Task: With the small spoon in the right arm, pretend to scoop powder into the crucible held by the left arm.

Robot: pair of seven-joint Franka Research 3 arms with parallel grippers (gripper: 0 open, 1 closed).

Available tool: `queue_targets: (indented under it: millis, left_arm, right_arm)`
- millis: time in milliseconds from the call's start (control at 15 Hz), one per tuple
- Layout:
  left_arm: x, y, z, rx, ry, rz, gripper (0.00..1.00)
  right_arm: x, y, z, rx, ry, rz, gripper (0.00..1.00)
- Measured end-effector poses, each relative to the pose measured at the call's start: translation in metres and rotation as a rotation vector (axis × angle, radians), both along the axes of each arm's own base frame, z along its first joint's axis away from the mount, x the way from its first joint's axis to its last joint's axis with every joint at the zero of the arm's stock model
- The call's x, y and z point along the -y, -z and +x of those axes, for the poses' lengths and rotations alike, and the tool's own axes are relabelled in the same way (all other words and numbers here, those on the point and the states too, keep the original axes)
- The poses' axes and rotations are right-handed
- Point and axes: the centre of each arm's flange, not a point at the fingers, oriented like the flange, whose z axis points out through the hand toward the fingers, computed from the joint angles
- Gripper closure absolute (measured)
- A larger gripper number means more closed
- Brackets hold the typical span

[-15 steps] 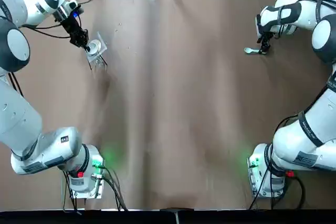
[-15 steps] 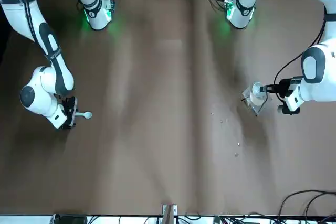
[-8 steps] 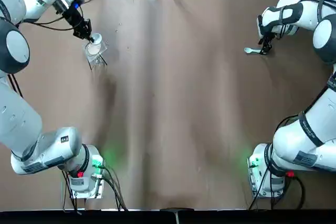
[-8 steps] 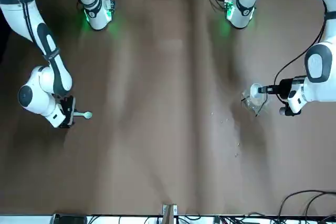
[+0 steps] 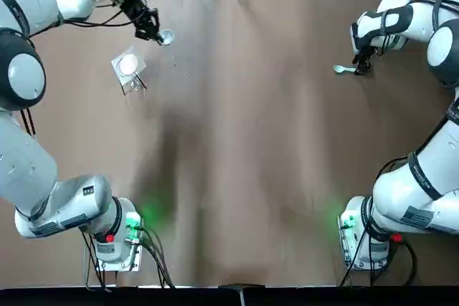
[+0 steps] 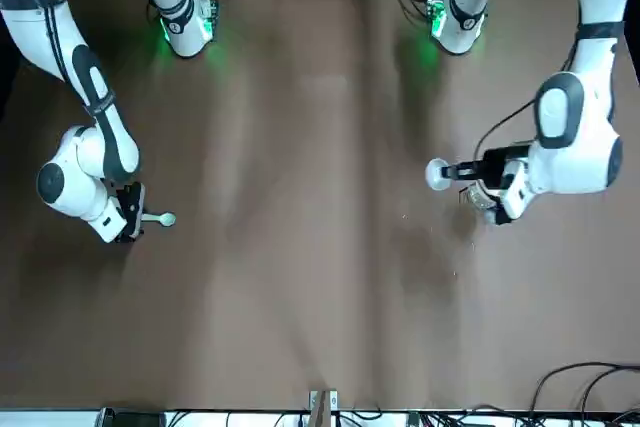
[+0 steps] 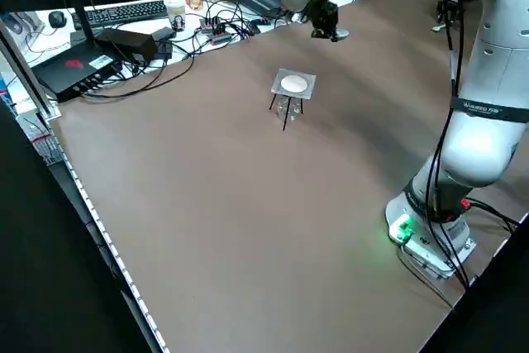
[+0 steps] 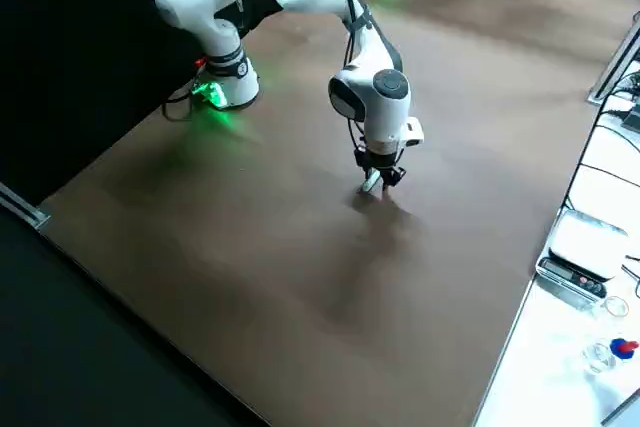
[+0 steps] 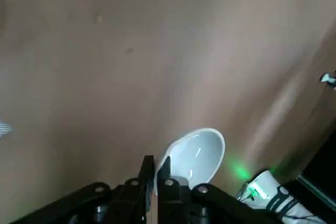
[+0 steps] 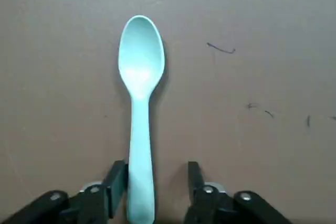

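two arms in play, neither idle. landmark is the small wire stand (image 5: 128,67) with the white disc on top, at the robot's far left of the tabletop (image 5: 244,148).

left pincer (image 5: 151,31) sits just past the stand toward the far edge, a bit inboard. it's clamped on the rim of the crucible (image 5: 166,36), fingers tight together. the bowl sticks out sideways from the fingertips and looks clear of the surface.

spoon (image 10: 140,72) is well apart from the stand, right across the tabletop on the robot's right, lying flat. right pincer (image 10: 156,182) is down over the handle end, fingers apart and straddling it. one finger looks to be against the handle, the other shows a gap, so no grip yet.

key relation: the spoon's long axis runs straight out from the right pincer, bowl end pointing toward the stand side, handle between the fingers. my read: next step is just a squeeze and a lift, no re-aim needed. right arm is plainly the nearer one.

room: bare brown tabletop between spoon and stand, so there's plenty of space for the two to meet mid-way. watch the far edge behind the crucible, where cables and gear sit just beyond it.
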Motion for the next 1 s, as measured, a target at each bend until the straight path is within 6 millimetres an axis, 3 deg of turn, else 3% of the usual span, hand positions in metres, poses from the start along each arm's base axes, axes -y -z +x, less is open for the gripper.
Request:
queue_targets:
  millis: [133,200,333,533,667,800,1000]
  left_arm:
    - [0.035,-0.008,0.0,0.014,-0.02,0.011,0.93]
    - [0.064,-0.014,-0.003,0.023,-0.029,0.014,0.93]
    - [0.091,-0.022,-0.006,0.021,-0.047,0.017,0.93]
    - [0.132,-0.032,-0.012,0.028,-0.056,0.023,0.93]
    - [0.141,-0.032,-0.012,0.037,-0.066,0.024,0.93]
    - [0.137,-0.024,-0.008,0.032,-0.081,0.022,0.93]
    - [0.13,-0.013,0.0,0.023,-0.101,0.015,0.93]
  right_arm:
    - [0.0,-0.001,0.001,0.01,-0.025,-0.012,0.57]
    - [0.0,-0.001,0.002,0.014,-0.046,-0.026,0.68]
    - [0.003,-0.002,0.002,0.015,-0.045,-0.029,0.78]
    - [0.011,-0.003,0.002,0.016,-0.033,-0.03,0.77]
    - [0.009,-0.002,0.0,-0.017,-0.018,-0.025,0.77]
    - [-0.003,-0.006,-0.001,-0.12,0.035,-0.013,0.77]
    - [-0.05,-0.029,-0.001,-0.31,0.15,-0.025,0.77]
